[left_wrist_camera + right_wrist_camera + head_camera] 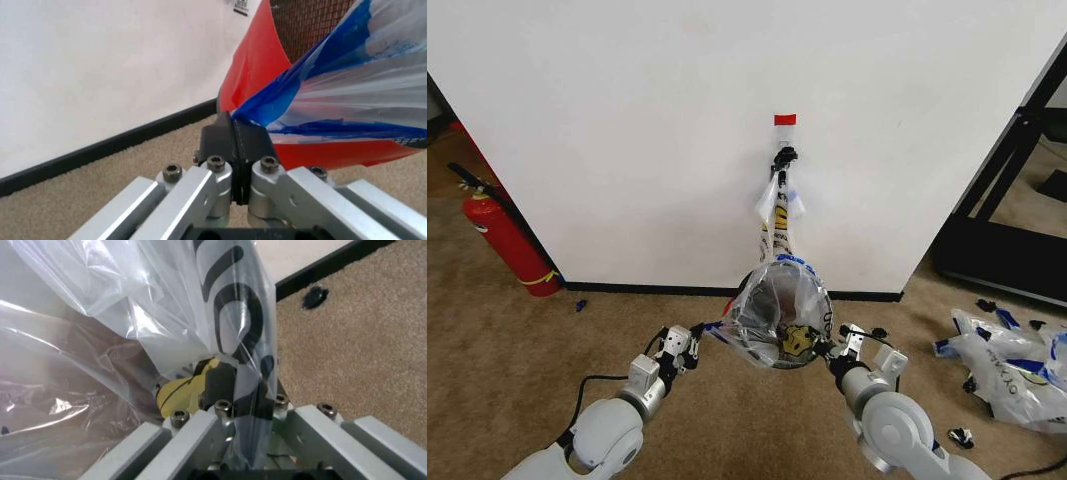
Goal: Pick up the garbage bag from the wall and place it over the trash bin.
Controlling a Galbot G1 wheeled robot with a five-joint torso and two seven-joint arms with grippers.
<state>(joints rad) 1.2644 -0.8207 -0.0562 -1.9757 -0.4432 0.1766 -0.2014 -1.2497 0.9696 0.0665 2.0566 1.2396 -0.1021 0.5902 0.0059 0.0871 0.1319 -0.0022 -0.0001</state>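
Grippers: left gripper [695,335] is clenched on a blue-taped patch of the bag [779,312] rim, its pads pressed flat together in the left wrist view; right gripper [835,348] is clamped on the opposite side of the rim, film pinched between its fingers [217,382].
Bag: stretched open between the two grippers, low in front of the robot, its mouth spread round over the bin [313,25]; other bags hang from the hook [785,155] behind it.
Bin: seen through the film, black mesh above a red base, on the carpet close to the wall [627,130].
Handling: judged very light, limp and slippery; the film will crumple, cling and tear if pulled hard. Taped rim patches look like the firmest places to hold, opposite each other so the mouth stays open.
Print: yellow face and heavy black strokes show in the right wrist view, too folded to read.
Wall: red tape [785,119] just above the hook.
Beside: extinguisher [509,240] far left; spare bags [1007,360] on the carpet, right, with dark grey lettering and blue bands.
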